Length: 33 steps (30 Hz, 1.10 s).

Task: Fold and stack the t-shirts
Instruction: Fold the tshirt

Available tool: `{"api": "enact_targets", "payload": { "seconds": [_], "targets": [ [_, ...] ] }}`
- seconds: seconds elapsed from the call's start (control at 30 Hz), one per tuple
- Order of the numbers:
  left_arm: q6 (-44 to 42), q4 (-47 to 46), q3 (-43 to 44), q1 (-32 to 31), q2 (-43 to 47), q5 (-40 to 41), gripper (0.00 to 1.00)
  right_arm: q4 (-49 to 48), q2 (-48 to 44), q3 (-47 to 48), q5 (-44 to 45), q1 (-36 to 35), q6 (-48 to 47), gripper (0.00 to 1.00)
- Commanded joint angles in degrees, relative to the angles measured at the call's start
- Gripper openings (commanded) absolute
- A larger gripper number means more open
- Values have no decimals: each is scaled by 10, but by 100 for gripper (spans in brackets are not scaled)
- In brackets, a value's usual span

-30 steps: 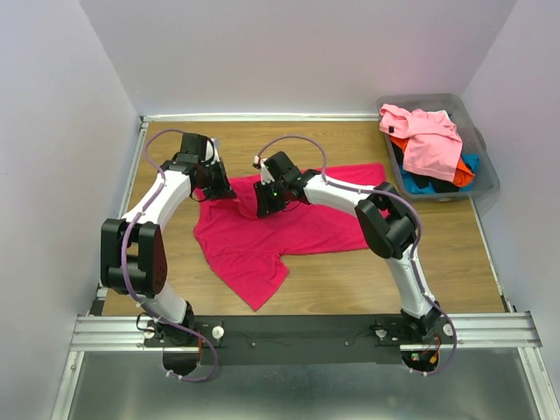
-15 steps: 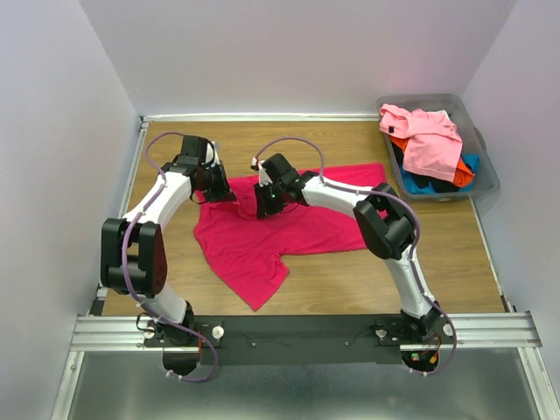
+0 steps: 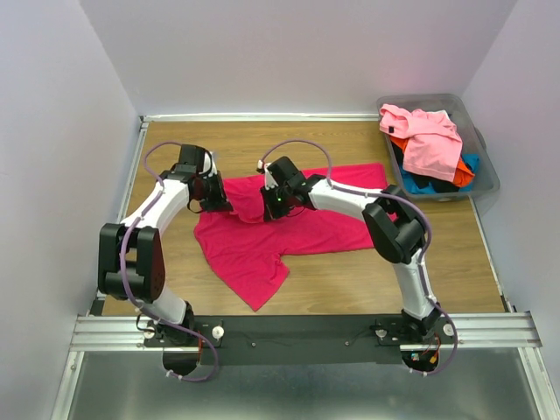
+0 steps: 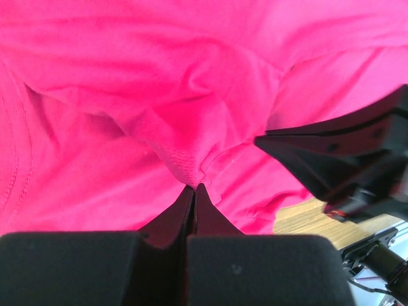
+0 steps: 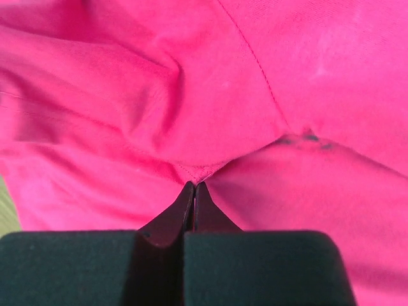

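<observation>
A crimson-magenta t-shirt [image 3: 271,234] lies spread and rumpled on the wooden table. My left gripper [image 3: 223,205] is shut on a pinched fold of its cloth [image 4: 191,172] at the shirt's upper left. My right gripper [image 3: 272,207] is shut on another fold [image 5: 194,172] a little to the right. The cloth between the two grippers is lifted into a small ridge. In the left wrist view the right arm's dark fingers [image 4: 338,153] show close by. More t-shirts, light pink [image 3: 429,136], orange, blue and black, are heaped in the bin.
A grey plastic bin [image 3: 483,157] stands at the back right corner against the wall. Bare wood table [image 3: 350,280] shows in front of the shirt and at the left. White walls close in the table on three sides.
The right gripper has closed on the shirt's cloth. Both grippers have shifted slightly and the cloth between them has spread a little wider. The left gripper stayed shut on its fold.
</observation>
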State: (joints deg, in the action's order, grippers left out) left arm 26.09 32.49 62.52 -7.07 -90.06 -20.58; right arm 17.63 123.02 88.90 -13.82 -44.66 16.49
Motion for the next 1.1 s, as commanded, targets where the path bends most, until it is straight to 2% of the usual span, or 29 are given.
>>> {"api": "enact_targets", "payload": {
  "seconds": [0.0, 0.63, 0.83, 1.07],
  "targets": [
    [-15, 9, -28, 4, 30, 4, 2, -1, -41, -15, 15, -6, 5, 1],
    [-11, 48, -92, 4, 103, -6, 2, 33, -43, -6, -2, 12, 8, 1],
    [-10, 18, -128, 4, 91, -38, 2, 55, -24, 7, -26, 20, 0, 1],
    [-8, 2, -139, 4, 74, -27, 3, 77, -26, 17, -31, 27, -5, 1]
  ]
}}
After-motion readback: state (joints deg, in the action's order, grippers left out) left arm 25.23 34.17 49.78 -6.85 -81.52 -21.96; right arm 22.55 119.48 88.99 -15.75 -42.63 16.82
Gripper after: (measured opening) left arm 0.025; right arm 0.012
